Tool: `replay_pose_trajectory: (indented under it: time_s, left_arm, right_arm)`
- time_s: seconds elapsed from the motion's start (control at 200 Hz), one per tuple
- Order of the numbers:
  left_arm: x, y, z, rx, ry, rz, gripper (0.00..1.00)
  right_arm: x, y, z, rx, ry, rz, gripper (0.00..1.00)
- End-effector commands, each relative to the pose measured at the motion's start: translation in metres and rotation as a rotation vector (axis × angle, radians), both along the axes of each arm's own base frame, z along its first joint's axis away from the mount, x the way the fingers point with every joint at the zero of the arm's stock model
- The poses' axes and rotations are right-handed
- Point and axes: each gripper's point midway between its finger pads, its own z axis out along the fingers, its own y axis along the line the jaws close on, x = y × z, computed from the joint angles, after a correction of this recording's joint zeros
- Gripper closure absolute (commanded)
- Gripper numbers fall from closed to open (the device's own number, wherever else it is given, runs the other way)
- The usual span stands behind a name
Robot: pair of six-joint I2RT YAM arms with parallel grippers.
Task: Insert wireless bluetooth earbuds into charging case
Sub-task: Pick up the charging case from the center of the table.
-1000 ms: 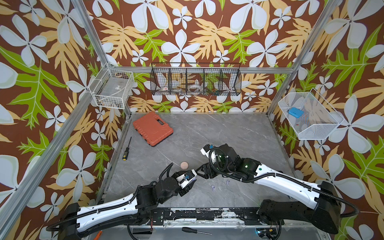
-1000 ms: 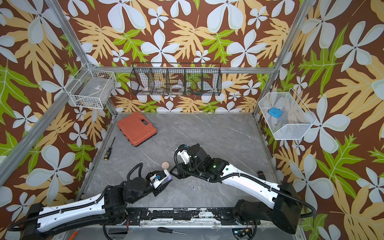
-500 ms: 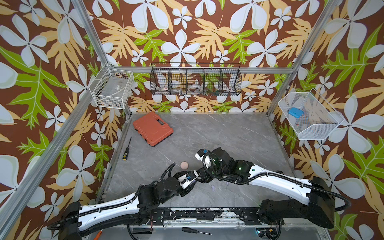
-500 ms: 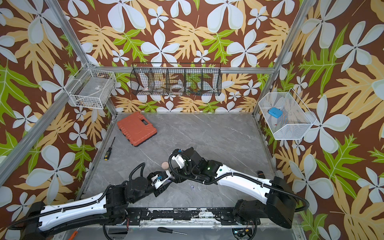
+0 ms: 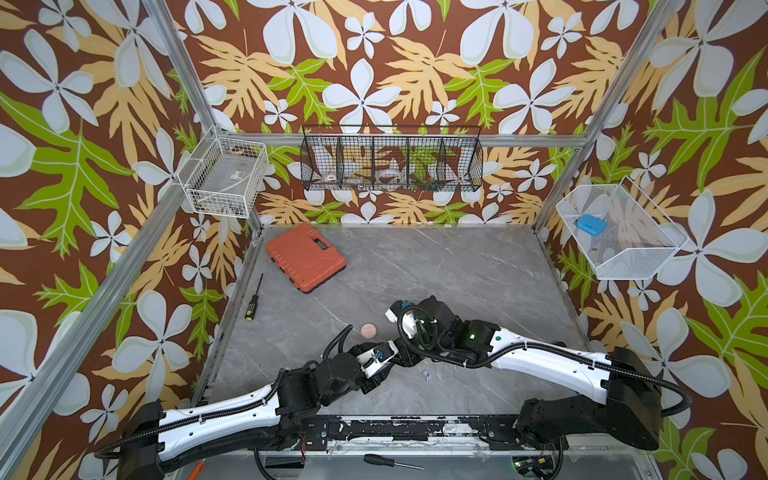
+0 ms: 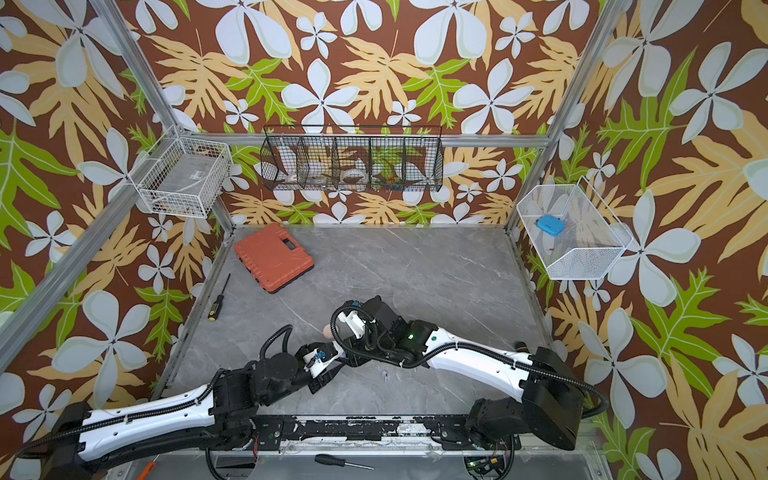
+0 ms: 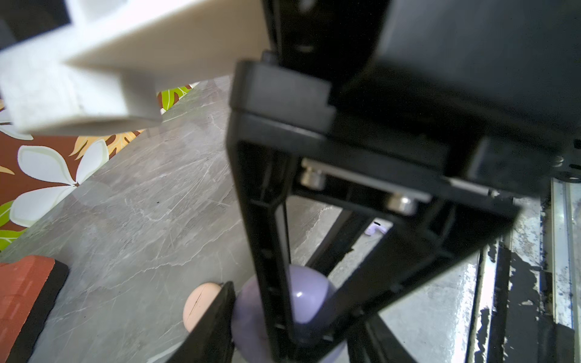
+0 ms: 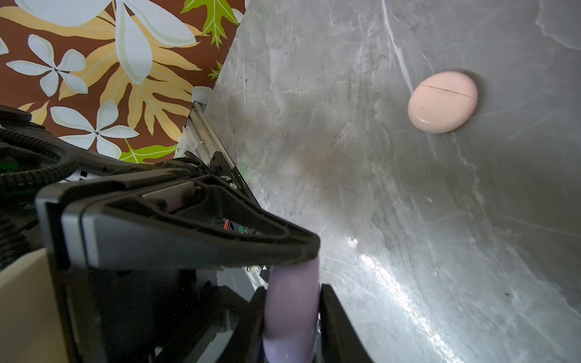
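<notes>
One tiny lavender stemmed plastic earbud (image 5: 427,375) lies loose on the grey marble tabletop (image 5: 436,266) near its front edge (plenty of bare room behind). The left pincer (image 7: 292,327) and right pincer (image 8: 290,314) both clamp the round lavender plastic case (image 7: 306,298).

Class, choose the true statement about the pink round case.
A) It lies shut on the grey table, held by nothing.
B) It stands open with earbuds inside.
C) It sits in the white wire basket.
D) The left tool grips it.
A: the pink case lies flat on the grey table, seam closed, nothing touching it; the left tool grips the lavender case instead.
</notes>
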Motion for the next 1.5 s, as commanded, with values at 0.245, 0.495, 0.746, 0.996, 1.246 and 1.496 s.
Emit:
replay_pose_trajectory:
  time_s: [0.245,0.495,0.746,0.996,1.246,1.496]
  left_arm:
    - [0.000,-0.007,0.007,-0.017,-0.005,-0.017,1.00]
    - [-0.002,-0.009,0.006,-0.008,-0.002,-0.033,0.68]
    - [-0.004,-0.007,0.018,-0.037,-0.021,-0.047,0.00]
    - [-0.029,-0.002,0.061,-0.179,0.081,-0.120,0.00]
    - [-0.066,0.002,0.095,-0.310,0.287,-0.230,0.00]
    - [-0.097,-0.011,0.122,-0.418,0.448,-0.437,0.02]
  right_arm:
    - [-0.002,0.004,0.007,0.026,-0.011,0.010,0.86]
    - [-0.003,0.001,0.007,0.022,-0.018,0.010,0.98]
    - [0.002,-0.006,0.019,0.030,-0.064,-0.012,1.00]
    - [0.008,-0.042,0.055,0.075,-0.174,-0.005,1.00]
    - [-0.028,-0.061,0.094,0.167,-0.285,0.142,1.00]
    - [-0.049,-0.066,0.107,0.244,-0.307,0.233,1.00]
